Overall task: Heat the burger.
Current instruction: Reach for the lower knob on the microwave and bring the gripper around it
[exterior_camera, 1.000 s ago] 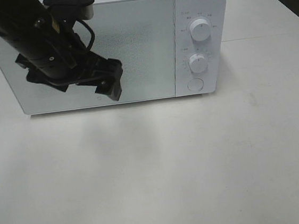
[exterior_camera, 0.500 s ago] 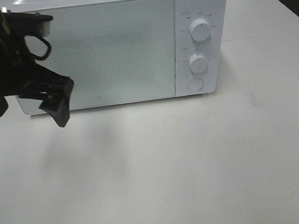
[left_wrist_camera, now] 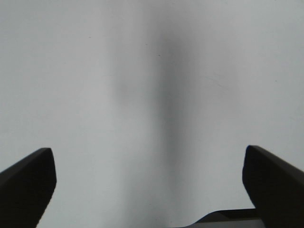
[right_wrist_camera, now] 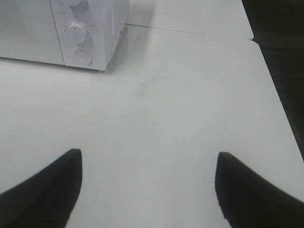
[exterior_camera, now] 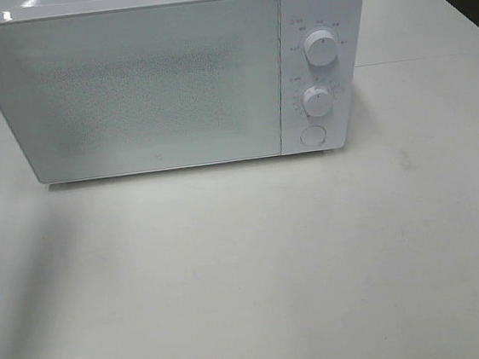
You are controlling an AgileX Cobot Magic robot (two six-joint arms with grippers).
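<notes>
Burger nowhere in sight, presumably behind the white microwave's (exterior_camera: pixel 169 80) closed door (exterior_camera: pixel 127 88). Spread and empty, the left claw (left_wrist_camera: pixel 148 152) and right claw (right_wrist_camera: pixel 148 156) hang; the right faces the microwave's 2 dials (exterior_camera: pixel 318 101), seemingly nearer.

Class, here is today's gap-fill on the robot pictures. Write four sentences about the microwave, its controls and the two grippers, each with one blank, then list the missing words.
1. The microwave has its door ____.
2. Its panel carries ____ knobs above a round button.
3. The left gripper and the right gripper both have their jaws ____.
4. The microwave stands on a ____ table.

Missing words: closed; two; open; white
</notes>
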